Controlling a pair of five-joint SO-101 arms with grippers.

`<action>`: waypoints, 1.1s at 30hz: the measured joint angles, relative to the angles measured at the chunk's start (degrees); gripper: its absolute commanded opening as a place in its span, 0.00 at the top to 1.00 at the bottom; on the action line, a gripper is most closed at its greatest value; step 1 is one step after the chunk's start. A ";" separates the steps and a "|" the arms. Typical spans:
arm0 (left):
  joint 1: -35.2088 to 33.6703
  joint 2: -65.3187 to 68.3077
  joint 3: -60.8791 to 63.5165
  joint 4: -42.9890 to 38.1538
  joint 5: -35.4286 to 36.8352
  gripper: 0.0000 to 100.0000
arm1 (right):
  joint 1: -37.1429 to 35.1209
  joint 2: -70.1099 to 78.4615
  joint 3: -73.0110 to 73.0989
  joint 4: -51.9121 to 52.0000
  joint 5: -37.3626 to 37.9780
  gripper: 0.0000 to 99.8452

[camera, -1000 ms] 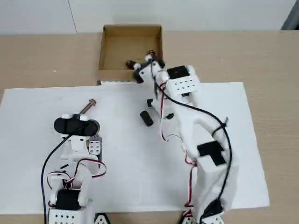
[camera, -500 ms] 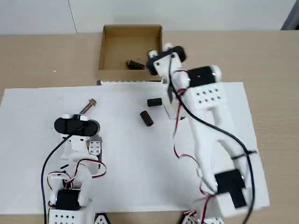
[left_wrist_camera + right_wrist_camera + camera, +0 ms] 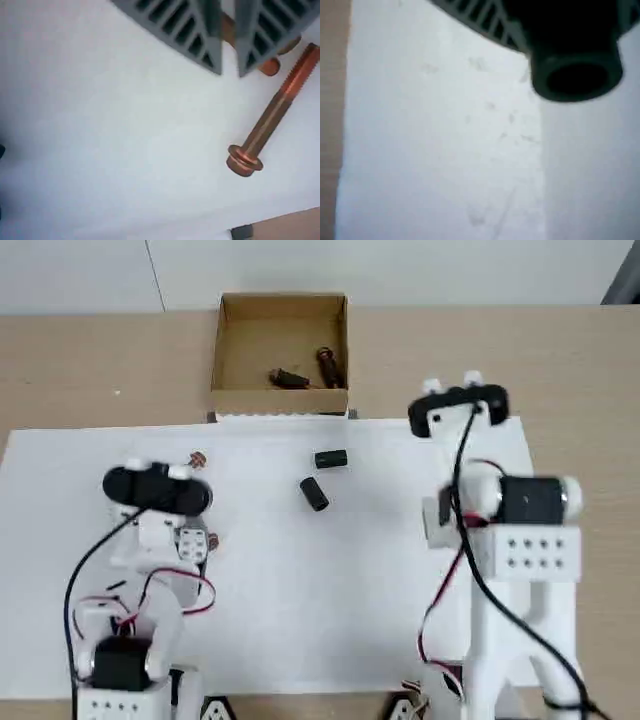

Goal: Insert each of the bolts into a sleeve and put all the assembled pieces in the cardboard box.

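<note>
From above, my left gripper [image 3: 165,480] hung forward beside a bolt [image 3: 197,457]; the right gripper [image 3: 455,405] sat at the paper's [image 3: 300,600] far edge, arm folded back. Two sleeves [image 3: 330,458] lay between; assemblies [image 3: 290,377] were in the box [image 3: 283,304]. Left wrist: jaws nearly together over another bolt [image 3: 271,65]. Right wrist: grip untellable, paper below.

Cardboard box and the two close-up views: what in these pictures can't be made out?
- Two pieces in the cardboard box, high view: too small to tell bolt from sleeve.
- Bolt at the left gripper, left wrist view: largely covered by it; gripped or not, unclear.
- Dark round thing, right wrist view: blurred and cut off by the picture's edge; sleeve or gripper part, cannot tell.
</note>
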State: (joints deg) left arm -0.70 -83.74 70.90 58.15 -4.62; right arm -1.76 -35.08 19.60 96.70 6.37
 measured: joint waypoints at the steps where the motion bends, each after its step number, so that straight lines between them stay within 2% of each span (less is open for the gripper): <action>1: 0.00 2.99 -2.02 -0.26 0.00 0.99 | 0.70 -1.14 0.53 0.00 0.00 1.00; 15: -0.09 40.35 -26.81 0.35 -0.62 0.99 | 10.99 -7.21 4.57 0.00 0.00 1.00; 19: -3.69 50.02 -32.26 1.23 -1.23 0.97 | 13.89 -7.38 5.54 0.00 0.00 1.00; 23: -8.53 60.40 -38.07 3.16 -7.38 0.97 | 15.47 -7.38 8.35 0.00 0.00 1.00; 27: -11.96 69.63 -45.19 8.44 -13.71 0.97 | 15.82 -7.38 10.64 0.00 -0.26 1.00; 33: -13.89 81.05 -56.09 14.68 -21.89 0.97 | 15.82 -7.38 10.73 0.00 -0.35 1.00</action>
State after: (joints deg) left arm -14.59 -2.68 14.81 72.84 -26.51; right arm 14.07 -42.46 30.33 96.70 6.02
